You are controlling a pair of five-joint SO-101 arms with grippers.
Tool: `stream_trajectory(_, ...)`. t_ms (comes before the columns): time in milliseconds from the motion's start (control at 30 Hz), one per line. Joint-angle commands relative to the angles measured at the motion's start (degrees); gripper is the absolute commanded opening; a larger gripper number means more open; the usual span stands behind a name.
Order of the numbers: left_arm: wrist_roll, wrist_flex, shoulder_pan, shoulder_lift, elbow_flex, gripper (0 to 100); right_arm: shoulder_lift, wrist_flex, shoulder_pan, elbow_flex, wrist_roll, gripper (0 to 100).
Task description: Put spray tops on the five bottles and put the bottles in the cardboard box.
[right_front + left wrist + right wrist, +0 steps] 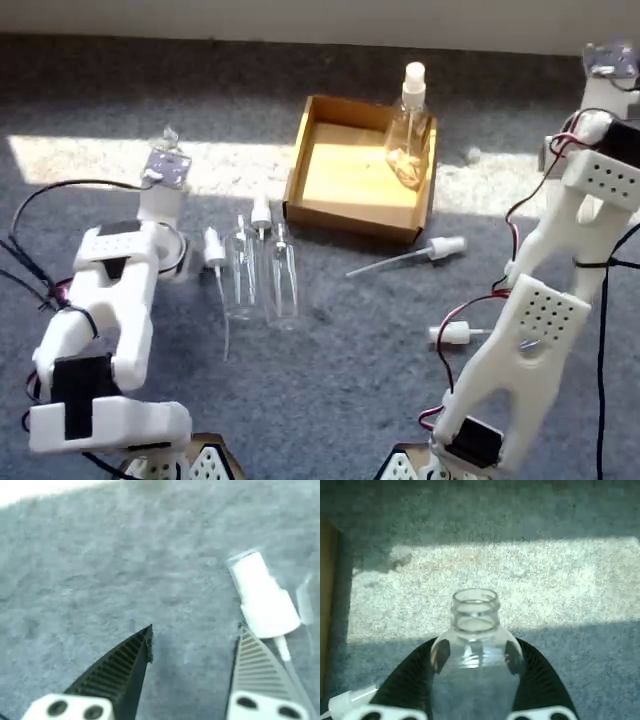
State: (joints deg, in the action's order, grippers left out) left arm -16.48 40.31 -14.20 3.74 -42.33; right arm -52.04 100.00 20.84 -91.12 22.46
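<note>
Presently my right gripper [476, 656] pinches the clear, uncapped bottle [475, 617] at its shoulder over the carpet [570, 570], while my left gripper [195, 630] hangs spread just beside a spray top [262, 597] lying there, light hard plastic and likely slick, so I'd take its stout collar, not the thin tube [283, 647].

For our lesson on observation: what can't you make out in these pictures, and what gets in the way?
Base of the held bottle: right wrist view, cut by the edge inside the right gripper.
Tube end of the spray top: left wrist view, lost beside the left gripper.
</note>
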Motion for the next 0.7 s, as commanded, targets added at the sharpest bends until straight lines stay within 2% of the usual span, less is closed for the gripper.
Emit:
stream_trajectory(0, 0.6, 15.2, 10.7, 8.8, 10.3, 25, 20.4, 1.4, 0.2, 15.8, -1.8, 0.4)
stream_trajectory(133, 4.9, 24.1, 20.4, 14.6, 21.1, 25, 41.9, 1.0, -1.5, 47.5, 1.7, 0.4)
stream_trajectory(267, 9.4, 27.1, 25.9, 15.2, 28.2, 25, 58.8, -3.2, -1.5, 72.2, 4.0, 0.4)
stream_trajectory(367, 9.8, 26.6, 29.6, 15.2, 29.3, 25, 69.0, -8.3, 0.4, 82.3, 4.1, 0.4)
stream_trajectory(467, 6.8, 25.2, 36.5, 15.0, 28.9, 25, 75.6, -15.3, 2.9, 92.9, 4.2, 0.4)
stream_trajectory(567, 4.6, 20.0, 41.6, 13.1, 25.3, 25, 77.8, -20.2, 5.2, 103.8, 6.8, 0.4)
stream_trajectory(667, 2.4, 14.4, 42.6, 7.6, 22.2, 25, 77.8, -23.7, 8.0, 111.8, 10.0, 0.4)
